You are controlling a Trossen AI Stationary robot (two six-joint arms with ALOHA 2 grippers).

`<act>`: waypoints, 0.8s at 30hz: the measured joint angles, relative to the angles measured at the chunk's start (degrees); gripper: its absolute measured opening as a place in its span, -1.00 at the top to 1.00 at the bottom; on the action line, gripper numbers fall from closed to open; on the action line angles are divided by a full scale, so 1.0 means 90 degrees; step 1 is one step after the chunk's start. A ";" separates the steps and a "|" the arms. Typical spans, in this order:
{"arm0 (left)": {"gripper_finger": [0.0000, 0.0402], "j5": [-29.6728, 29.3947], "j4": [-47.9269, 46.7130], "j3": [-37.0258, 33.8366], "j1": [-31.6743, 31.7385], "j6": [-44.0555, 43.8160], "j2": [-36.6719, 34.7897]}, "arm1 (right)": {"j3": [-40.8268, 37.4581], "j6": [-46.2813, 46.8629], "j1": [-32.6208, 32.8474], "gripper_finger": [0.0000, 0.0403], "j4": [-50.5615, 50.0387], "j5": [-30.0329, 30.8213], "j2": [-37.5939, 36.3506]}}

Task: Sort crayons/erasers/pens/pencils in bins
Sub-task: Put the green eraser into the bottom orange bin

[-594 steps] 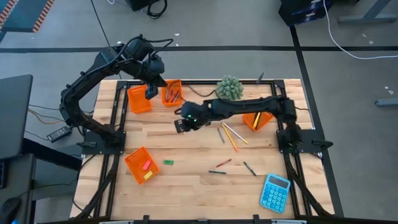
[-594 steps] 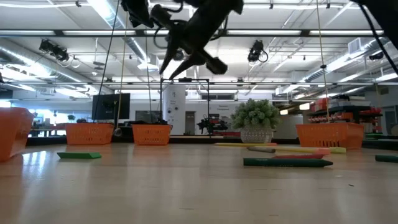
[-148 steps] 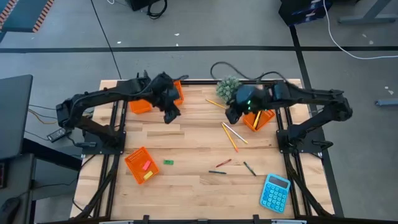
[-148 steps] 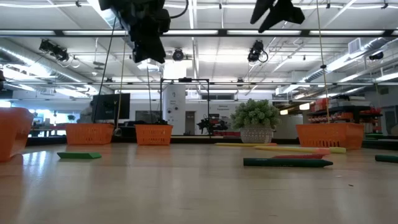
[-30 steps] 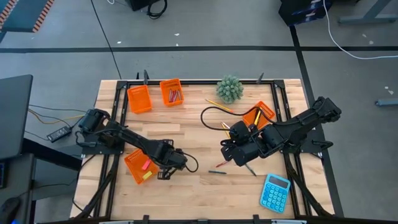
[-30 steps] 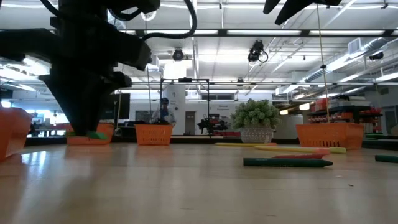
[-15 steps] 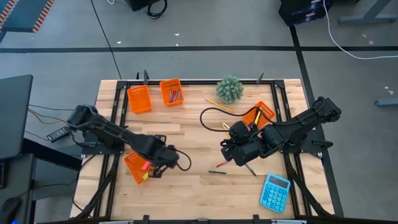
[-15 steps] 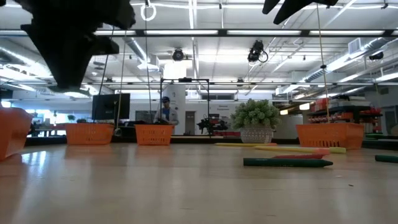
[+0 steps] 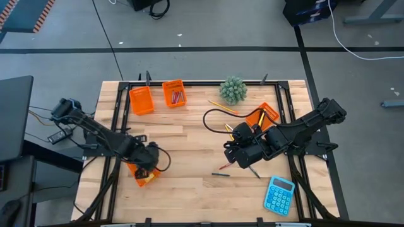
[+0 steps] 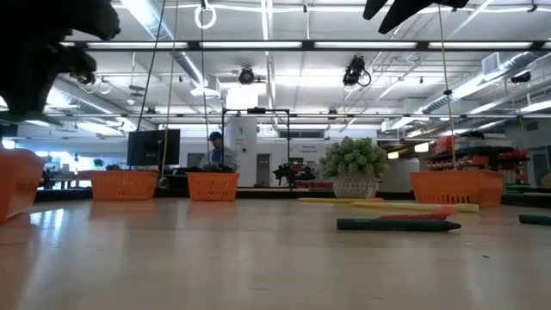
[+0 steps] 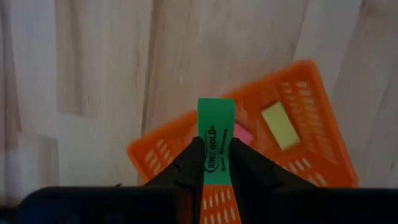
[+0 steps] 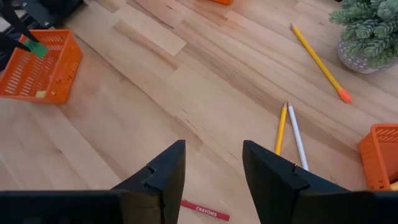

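The green eraser [image 11: 216, 142] is pinched between the two fingers of the left gripper [image 11: 214, 163], which hangs directly over the orange eraser bin [image 11: 309, 104]; a yellow eraser [image 11: 279, 125] and a pink eraser [image 11: 241, 134] already lie below and just ahead of the fingertips. The step in hand looks like the drop: the jaws need only part once the eraser stands clear of the bin's rim.

The left wrist view best shows this grip and the bin's contents; in the high view the left gripper [image 9: 146, 165] covers most of the bin [image 9: 144, 180].

The right gripper [image 12: 213, 171] hovers with jaws wide and empty above a red crayon [image 12: 206, 212], two pencils [image 12: 288, 129] just beyond it. Only the high view shows the blue calculator [image 9: 278, 195].
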 joint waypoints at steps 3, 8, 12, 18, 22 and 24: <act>0.63 0.0147 -0.0016 -0.0310 -0.0251 -0.0356 -0.0258 | -0.0001 0.0012 -0.0018 0.18 0.0005 0.0000 0.0000; 0.65 0.0282 0.0127 -0.0812 -0.0639 -0.1001 -0.0358 | -0.0002 0.0119 -0.0032 0.18 0.0027 -0.0002 0.0000; 0.63 0.0277 0.0720 -0.1203 -0.0719 -0.1388 -0.0356 | -0.0001 0.0213 -0.0049 0.18 0.0027 0.0000 0.0000; 0.61 0.0277 0.1267 -0.1851 -0.0717 -0.1938 -0.0339 | 0.0000 0.0219 -0.0173 0.18 0.0027 -0.0002 0.0000; 0.60 0.0277 0.1320 -0.2138 -0.0717 -0.2195 -0.0339 | -0.0001 0.0219 -0.0281 0.18 0.0028 -0.0002 0.0000; 0.60 0.0264 0.1491 -0.2230 -0.0717 -0.2300 -0.0339 | -0.0001 0.0219 -0.0346 0.18 0.0027 -0.0002 0.0000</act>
